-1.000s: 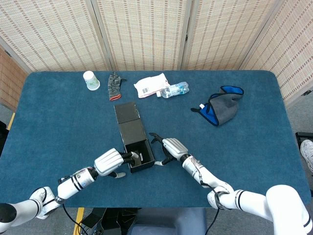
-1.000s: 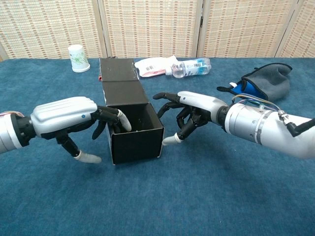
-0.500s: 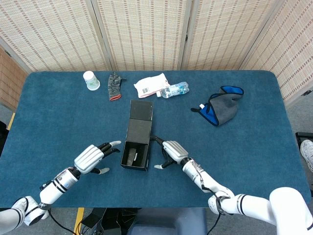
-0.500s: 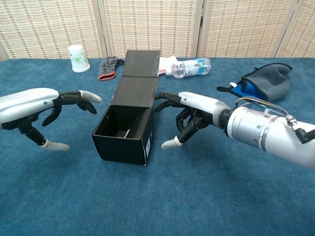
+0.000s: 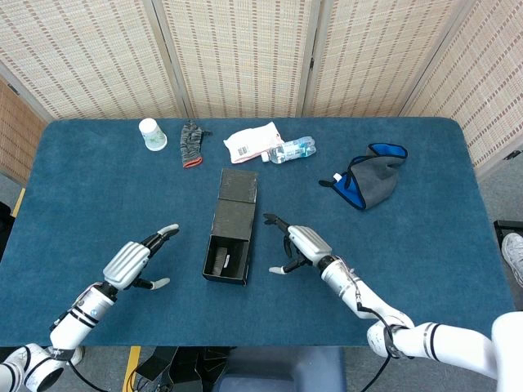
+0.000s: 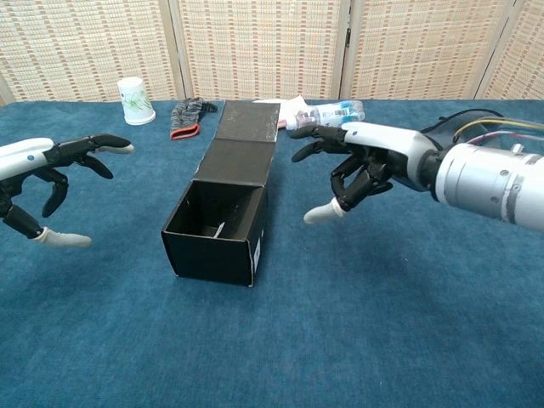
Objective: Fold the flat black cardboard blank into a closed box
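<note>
The black box (image 5: 226, 257) sits near the table's (image 5: 425, 253) middle, open top, lid flap lying away toward the far side. The chest view shows its hollow inside and a white label at the near corner, unreadable. Left hand (image 5: 131, 263) and right hand (image 5: 302, 245) hover either side, fingers spread, holding nothing. Far off lie a cup (image 5: 152, 134), glove (image 5: 190, 143), bottle (image 5: 291, 150) and grey pouch (image 5: 372, 181).

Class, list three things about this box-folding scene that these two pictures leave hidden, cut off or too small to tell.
1. Chest view: left hand is cut by the left edge.
2. Both views: the pale item inside the black box is too small to identify.
3. Head view: printing on the white packet is too small to read.
</note>
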### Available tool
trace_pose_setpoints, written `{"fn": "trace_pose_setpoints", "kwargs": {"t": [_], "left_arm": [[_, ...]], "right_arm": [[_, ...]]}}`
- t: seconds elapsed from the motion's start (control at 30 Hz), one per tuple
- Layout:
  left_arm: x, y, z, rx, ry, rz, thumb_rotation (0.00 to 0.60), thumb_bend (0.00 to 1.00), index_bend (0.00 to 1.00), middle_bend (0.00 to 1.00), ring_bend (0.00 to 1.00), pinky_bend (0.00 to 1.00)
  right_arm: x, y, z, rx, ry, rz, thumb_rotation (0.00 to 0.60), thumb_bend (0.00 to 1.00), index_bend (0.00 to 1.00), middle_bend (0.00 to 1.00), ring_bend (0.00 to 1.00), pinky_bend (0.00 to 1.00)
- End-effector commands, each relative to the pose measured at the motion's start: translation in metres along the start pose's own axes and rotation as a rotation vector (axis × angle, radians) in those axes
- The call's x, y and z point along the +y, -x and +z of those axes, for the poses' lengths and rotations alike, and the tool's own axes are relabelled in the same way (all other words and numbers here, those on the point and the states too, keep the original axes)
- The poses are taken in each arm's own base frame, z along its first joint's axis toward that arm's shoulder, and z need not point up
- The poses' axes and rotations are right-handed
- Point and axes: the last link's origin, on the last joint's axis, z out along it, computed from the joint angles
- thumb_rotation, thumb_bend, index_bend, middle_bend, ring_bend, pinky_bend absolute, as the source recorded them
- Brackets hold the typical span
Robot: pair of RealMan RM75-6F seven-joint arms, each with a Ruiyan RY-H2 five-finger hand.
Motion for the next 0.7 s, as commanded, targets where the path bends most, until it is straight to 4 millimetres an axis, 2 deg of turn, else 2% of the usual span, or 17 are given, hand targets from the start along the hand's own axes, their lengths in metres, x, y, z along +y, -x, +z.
{"fn": "trace_pose_setpoints", "kwargs": {"t": [0.03, 0.3, 0.5, 0.63, 0.7], "left_arm": [[-0.008, -0.002, 0.004, -0.035, -0.084, -0.145, 0.600, 0.16, 0.00, 0.00, 0.12, 0.55], [-0.009, 0.004, 0.025, -0.112, -0.138, -0.280, 0.600, 0.12, 0.00, 0.00, 0.05, 0.46], [0.000, 0.016, 0.044, -0.180, -0.120, -0.328, 0.600, 0.10, 0.00, 0.00, 0.02, 0.39], [0.006, 0.024, 0.054, -0.214, -0.101, -0.325, 0.600, 0.10, 0.00, 0.00, 0.08, 0.39], [0.007, 0.026, 0.060, -0.207, -0.095, -0.323, 0.600, 0.09, 0.00, 0.00, 0.17, 0.42]], "right_arm": [[-0.001, -0.015, -0.014, -0.002, 0.020, 0.037, 0.600, 0.03, 0.00, 0.12, 0.69, 1.00], [-0.021, -0.065, -0.046, 0.103, -0.051, 0.056, 0.600, 0.03, 0.00, 0.14, 0.69, 1.00], [-0.023, -0.081, -0.059, 0.158, -0.068, 0.047, 0.600, 0.03, 0.00, 0.15, 0.69, 1.00], [-0.019, -0.080, -0.063, 0.165, -0.059, 0.049, 0.600, 0.03, 0.00, 0.15, 0.69, 1.00], [-0.017, -0.079, -0.065, 0.166, -0.056, 0.049, 0.600, 0.03, 0.00, 0.16, 0.69, 1.00]]}}
